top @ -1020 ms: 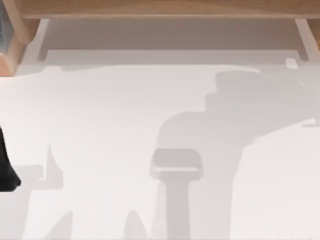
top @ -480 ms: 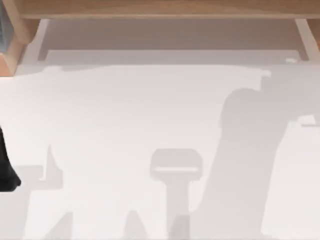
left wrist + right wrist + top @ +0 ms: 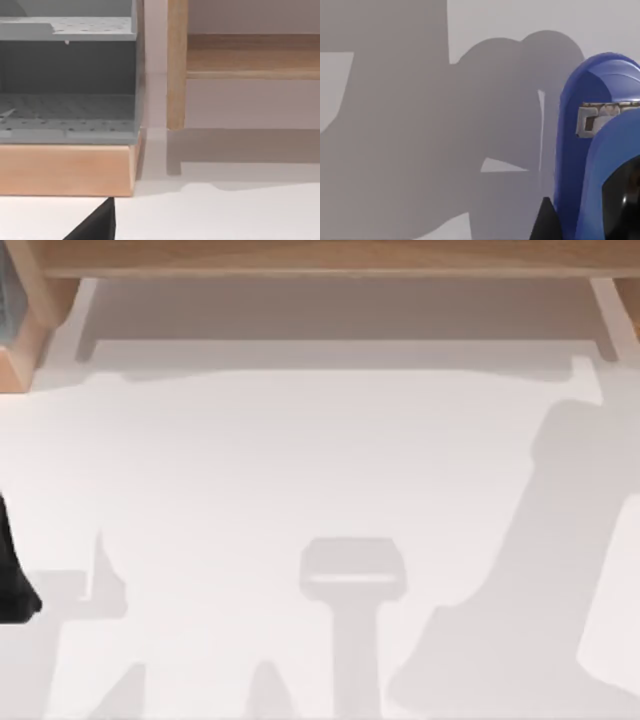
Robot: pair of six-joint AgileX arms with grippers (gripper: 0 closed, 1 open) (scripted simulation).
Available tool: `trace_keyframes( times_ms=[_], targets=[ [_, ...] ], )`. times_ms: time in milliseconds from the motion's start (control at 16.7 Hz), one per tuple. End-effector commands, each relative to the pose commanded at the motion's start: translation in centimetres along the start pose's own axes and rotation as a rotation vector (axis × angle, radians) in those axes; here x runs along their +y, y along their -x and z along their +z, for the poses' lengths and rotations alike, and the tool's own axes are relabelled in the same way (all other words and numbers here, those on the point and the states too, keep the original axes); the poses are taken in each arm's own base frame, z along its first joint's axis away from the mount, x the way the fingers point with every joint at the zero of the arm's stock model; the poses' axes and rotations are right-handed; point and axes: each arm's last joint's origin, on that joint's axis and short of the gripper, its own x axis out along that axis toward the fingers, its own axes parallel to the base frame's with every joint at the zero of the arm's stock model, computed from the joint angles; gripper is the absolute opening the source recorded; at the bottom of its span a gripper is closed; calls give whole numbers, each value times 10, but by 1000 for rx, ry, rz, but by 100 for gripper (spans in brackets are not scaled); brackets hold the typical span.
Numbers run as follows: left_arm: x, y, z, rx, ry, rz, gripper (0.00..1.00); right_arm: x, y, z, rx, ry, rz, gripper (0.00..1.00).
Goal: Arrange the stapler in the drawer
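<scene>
The stapler (image 3: 575, 150) is bright blue with a rounded end and a pale grey mark (image 3: 600, 118) on top. My right gripper holds it above the white surface, very close in the right wrist view. A black part of my right gripper (image 3: 545, 225) shows right beside it. A wooden cabinet stands at the back of the table. My left arm (image 3: 12, 585) is parked at the table's left edge, and a black part of its gripper (image 3: 97, 226) faces the wooden cabinet.
A grey perforated shelf unit (image 3: 67, 80) sits on a wooden base (image 3: 65, 170) at the back left. A wooden upright (image 3: 176, 65) stands beside it. Broad arm shadows (image 3: 520, 620) cross the white table.
The right arm's shadow has swept from the table's middle towards the right edge of the top view. The left arm has not moved.
</scene>
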Motion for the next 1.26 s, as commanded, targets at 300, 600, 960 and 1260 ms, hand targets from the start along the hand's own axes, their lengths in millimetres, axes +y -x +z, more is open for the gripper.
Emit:
trace_keyframes(
  times_ms=[300, 600, 960, 1260],
  targets=[
    [0, 0, 0, 0, 0, 0, 100, 0, 0, 0, 0, 0, 0, 23],
    [0, 0, 0, 0, 0, 0, 100, 0, 0, 0, 0, 0, 0, 60],
    [0, 0, 0, 0, 0, 0, 100, 0, 0, 0, 0, 0, 0, 100],
    [0, 0, 0, 0, 0, 0, 100, 0, 0, 0, 0, 0, 0, 100]
  ],
)
